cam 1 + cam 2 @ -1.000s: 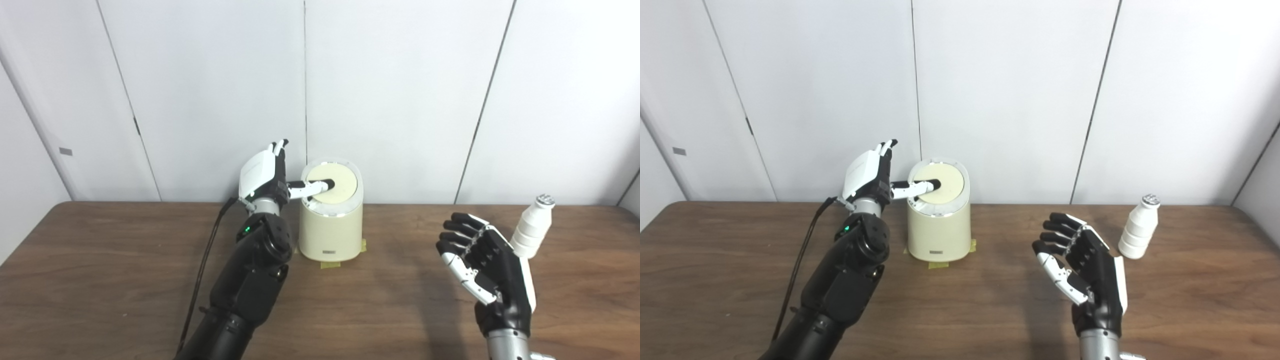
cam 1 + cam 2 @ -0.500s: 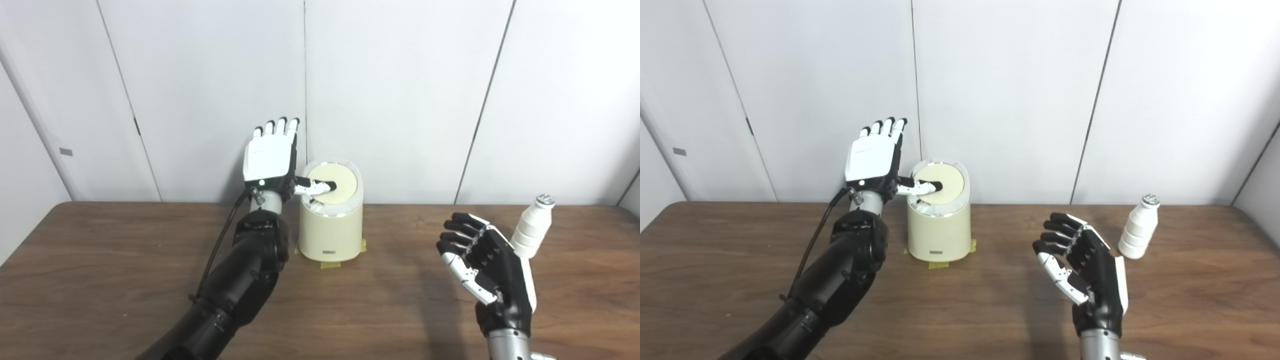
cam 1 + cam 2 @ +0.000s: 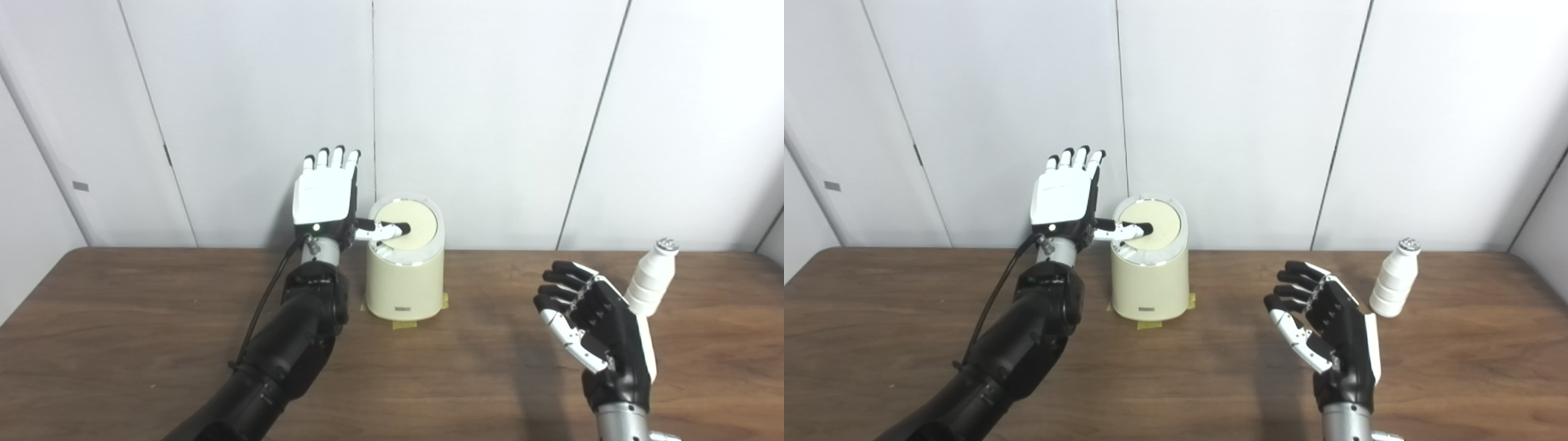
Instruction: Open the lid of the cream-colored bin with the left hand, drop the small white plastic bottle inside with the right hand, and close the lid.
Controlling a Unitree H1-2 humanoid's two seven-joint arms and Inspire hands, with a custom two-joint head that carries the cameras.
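In the left eye view, the cream-colored bin (image 3: 405,275) stands just right of the frame's centre, at the back of the wooden bench (image 3: 153,318), on bits of yellow tape (image 3: 404,325). Its lid (image 3: 409,225) lies flat on top. The left hand (image 3: 325,197) is raised beside the bin's upper left, white back toward the camera, fingers spread upward and holding nothing; its thumb (image 3: 383,231) reaches sideways with the tip resting on the lid. At the lower right, the right hand (image 3: 597,327) is lifted above the bench, palm toward the left, fingers apart and loosely curled, empty. The small white plastic bottle (image 3: 652,278) stands upright behind it, partly covered by the hand's edge.

In the right eye view, the bottle (image 3: 1394,279) is clear of the right hand (image 3: 1332,334), standing alone on the bench toward the right edge, well apart from the bin (image 3: 1149,274). The left hand (image 3: 1064,199) has its thumb tip on the lid (image 3: 1151,224).
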